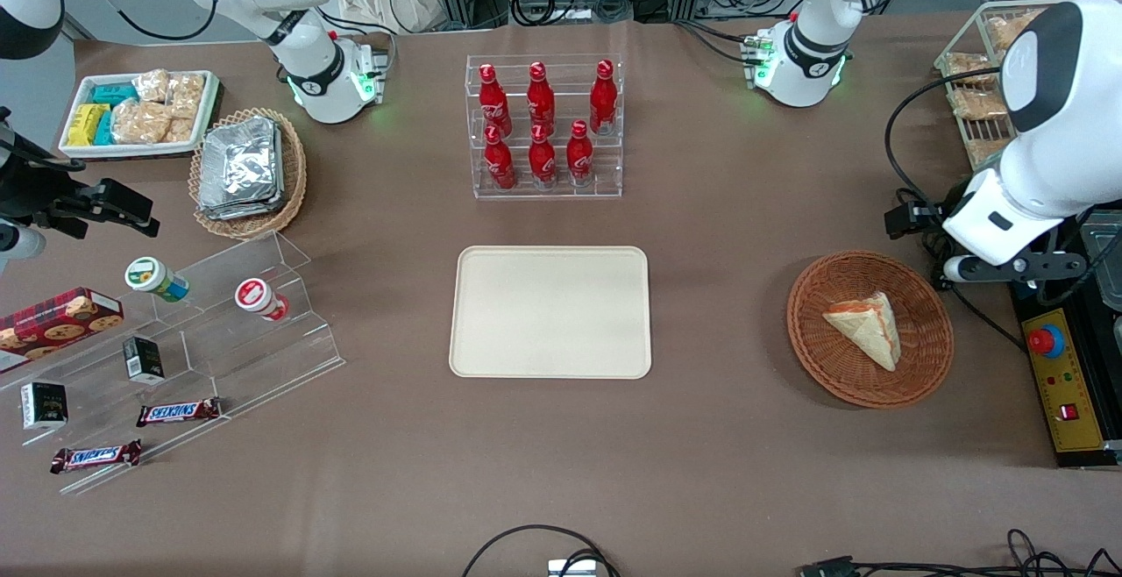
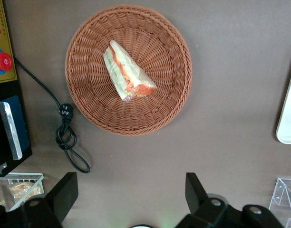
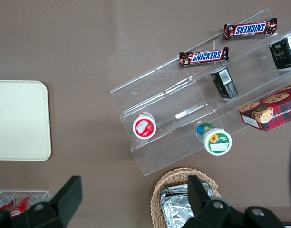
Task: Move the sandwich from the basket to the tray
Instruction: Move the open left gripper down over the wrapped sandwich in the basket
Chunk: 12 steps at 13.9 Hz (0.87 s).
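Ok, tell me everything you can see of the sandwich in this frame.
The sandwich is a triangular wedge of pale white bread with red-orange and green filling along one edge. It lies flat inside the reddish-brown wicker basket, resting on the weave near its middle. The open gripper hangs above, touching nothing.

The front view looks steeply down over the whole table, the left wrist view hangs high over the basket (image 2: 128, 69) with the spread gripper (image 2: 131, 192) showing, and both share the tray (image 1: 550, 311) with the right wrist view.
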Tool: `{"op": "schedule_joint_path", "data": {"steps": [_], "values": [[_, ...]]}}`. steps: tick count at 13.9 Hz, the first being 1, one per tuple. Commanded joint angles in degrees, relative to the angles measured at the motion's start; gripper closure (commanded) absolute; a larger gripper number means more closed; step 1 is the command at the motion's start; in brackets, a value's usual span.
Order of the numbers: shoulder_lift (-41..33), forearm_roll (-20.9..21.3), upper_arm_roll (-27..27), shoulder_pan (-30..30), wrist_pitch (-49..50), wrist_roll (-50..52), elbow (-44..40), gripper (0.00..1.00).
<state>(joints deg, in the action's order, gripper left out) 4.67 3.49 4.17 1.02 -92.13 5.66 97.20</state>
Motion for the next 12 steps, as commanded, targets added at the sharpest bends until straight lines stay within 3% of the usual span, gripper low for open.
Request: {"op": "schedule_joint_path", "data": {"steps": [1, 6, 9, 12], "values": [[2.88, -0.42, 0.49, -0.23, 3.77, 2.32, -5.08, 0.0], [5.96, -0.68, 0.49, -0.4, 2.14, 11.99, -5.1, 0.0], [5.62, -3.32, 0.23, -2.77, -9.87, 15.94, 3.84, 0.0], [5.08, -3.76, 0.23, -3.4, -20.96, 28.74, 12.29, 0.0]]}}
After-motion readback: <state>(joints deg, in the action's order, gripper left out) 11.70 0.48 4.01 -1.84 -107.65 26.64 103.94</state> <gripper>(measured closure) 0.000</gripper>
